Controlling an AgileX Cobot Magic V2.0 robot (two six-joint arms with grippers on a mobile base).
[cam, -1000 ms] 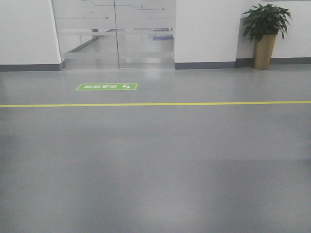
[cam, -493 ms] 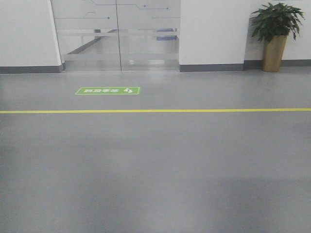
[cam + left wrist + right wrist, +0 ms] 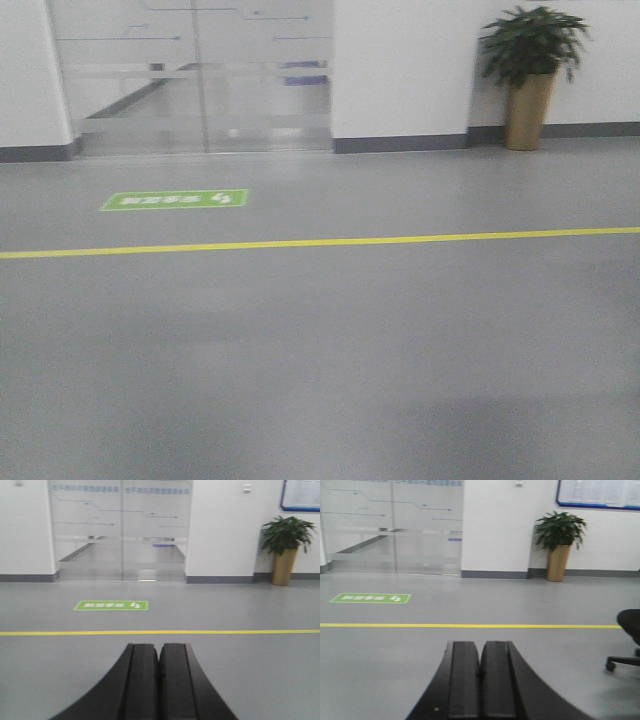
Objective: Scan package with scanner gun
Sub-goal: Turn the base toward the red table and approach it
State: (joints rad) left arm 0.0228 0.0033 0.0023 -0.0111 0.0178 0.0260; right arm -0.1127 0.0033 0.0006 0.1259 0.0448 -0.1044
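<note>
A floor sign lies before the glass doors, a potted plant well to their right.

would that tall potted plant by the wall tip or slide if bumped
Likely tips on a high push: the planter is tall, narrow and tapers toward its base, with a bushy plant on top. Probably heavy if filled with soil, which is not visible. The smooth floor may let it skid on a low push.
</note>
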